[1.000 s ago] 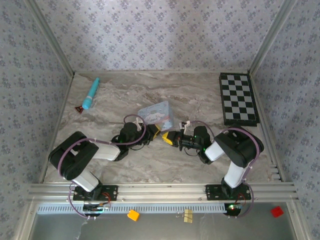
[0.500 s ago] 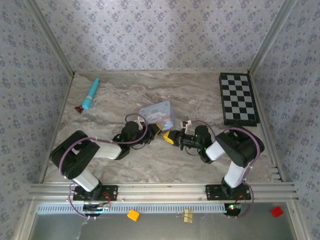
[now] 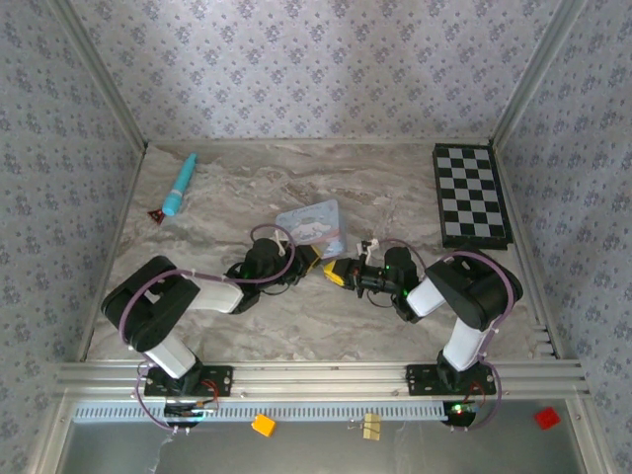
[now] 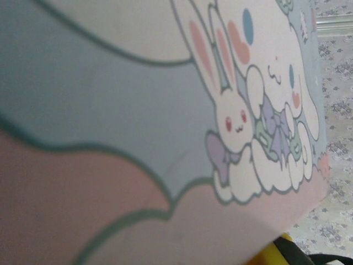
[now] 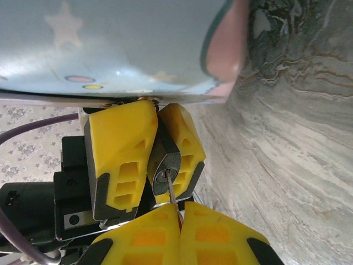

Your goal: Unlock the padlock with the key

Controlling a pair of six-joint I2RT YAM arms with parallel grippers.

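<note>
Marbled grey counter lies under both of your arms, with flowered wallpaper on the walls around it. Well off to the far left of your left gripper, a teal pen-shaped tool lies near the counter's edge. Your left gripper sits low over the middle of the counter, clenched on the padlock. In the right wrist view its two yellow fingers press the small black block from both sides. The silvery keyhole face is turned toward your right gripper. Just beyond the left gripper, close against its fingertips, is the pale blue cartoon-printed tin. Your right gripper faces the left one tip to tip, its fingers closed tight on the key, whose thin metal shaft reaches the keyhole. How deep it sits you cannot tell. Well off to the far right of the right gripper lies a black-and-white checkerboard.
</note>
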